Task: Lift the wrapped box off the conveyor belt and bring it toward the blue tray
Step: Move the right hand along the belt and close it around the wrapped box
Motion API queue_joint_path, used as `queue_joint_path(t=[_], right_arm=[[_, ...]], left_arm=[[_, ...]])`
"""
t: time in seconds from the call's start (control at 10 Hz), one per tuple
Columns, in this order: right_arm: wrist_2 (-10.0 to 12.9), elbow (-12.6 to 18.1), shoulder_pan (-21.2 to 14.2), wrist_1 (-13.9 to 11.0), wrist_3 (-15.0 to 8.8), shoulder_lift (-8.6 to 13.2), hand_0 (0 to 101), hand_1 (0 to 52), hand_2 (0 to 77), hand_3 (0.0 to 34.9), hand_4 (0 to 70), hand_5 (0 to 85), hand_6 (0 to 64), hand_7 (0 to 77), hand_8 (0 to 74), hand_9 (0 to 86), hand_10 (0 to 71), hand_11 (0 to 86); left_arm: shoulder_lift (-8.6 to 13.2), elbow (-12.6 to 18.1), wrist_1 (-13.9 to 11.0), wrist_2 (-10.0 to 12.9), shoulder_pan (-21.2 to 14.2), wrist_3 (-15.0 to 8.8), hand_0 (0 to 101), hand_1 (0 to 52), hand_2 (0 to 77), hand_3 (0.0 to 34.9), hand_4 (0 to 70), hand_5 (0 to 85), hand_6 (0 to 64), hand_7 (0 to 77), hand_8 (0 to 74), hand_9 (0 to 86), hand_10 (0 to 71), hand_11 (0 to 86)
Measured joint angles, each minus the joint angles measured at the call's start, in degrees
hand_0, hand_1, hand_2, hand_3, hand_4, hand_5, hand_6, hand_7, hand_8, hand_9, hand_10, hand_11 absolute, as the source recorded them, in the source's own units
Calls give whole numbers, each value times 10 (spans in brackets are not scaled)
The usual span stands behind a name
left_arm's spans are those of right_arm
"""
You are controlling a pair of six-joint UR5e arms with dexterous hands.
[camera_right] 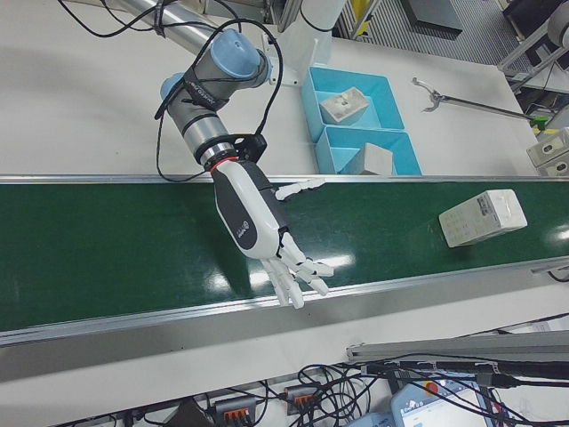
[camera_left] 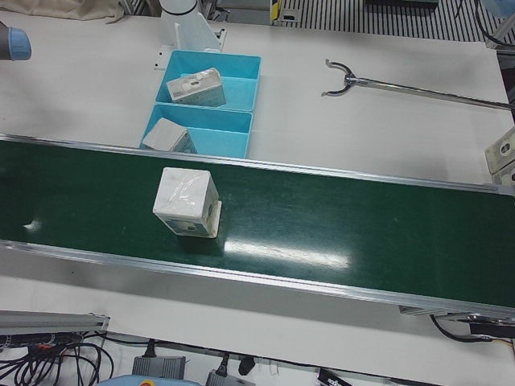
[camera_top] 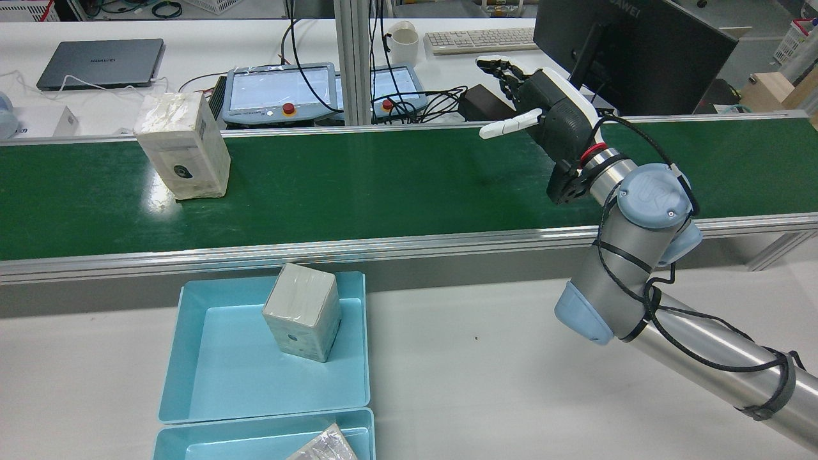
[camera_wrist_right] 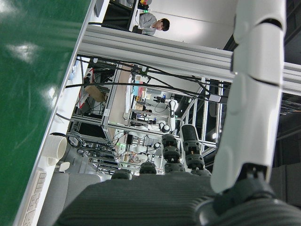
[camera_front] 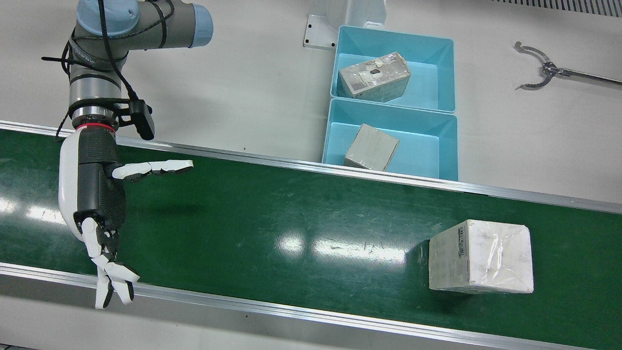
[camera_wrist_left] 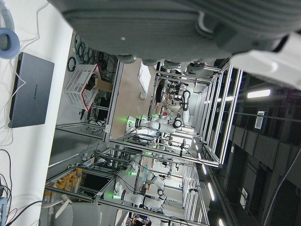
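The right hand (camera_front: 95, 194) hovers open over the green conveyor belt (camera_front: 272, 214), well apart from the wrapped box (camera_front: 481, 256); two blue trays (camera_front: 444, 141) each hold a box.

Pretty clearly a robotics lab set up like a small factory line. A green conveyor belt (camera_front: 301, 228) with aluminium rails is run across a white table (camera_front: 243, 87), with blue trays (camera_front: 440, 141) parked at its 12 o'clock edge in the front view. Teach pendants (camera_top: 278, 89), a laptop (camera_top: 99, 62), a keyboard (camera_top: 479, 39) and a monitor (camera_top: 632, 54) are lined up on the desk behind the belt. More robot arms (camera_wrist_left: 160, 125) inside aluminium frames are seen further back in the left hand view.
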Motion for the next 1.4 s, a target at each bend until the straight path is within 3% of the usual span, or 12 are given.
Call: queue_joint_path(t=[1.3,1.4], right_arm=[[0,-12,-4,-1,0,0,466,120,82,44,38,251,44,38,5,16,0,11],[-1,-13,-4,-1,0,0,462,87,33,54,38,262,44,38,5,16,0,11]], left_arm=[[0,0,0,0,0,0,0,0,5,0,0,5,0,5,5,5,5,5],[0,0,0,0,0,0,0,0,5,0,0,5,0,5,5,5,5,5]])
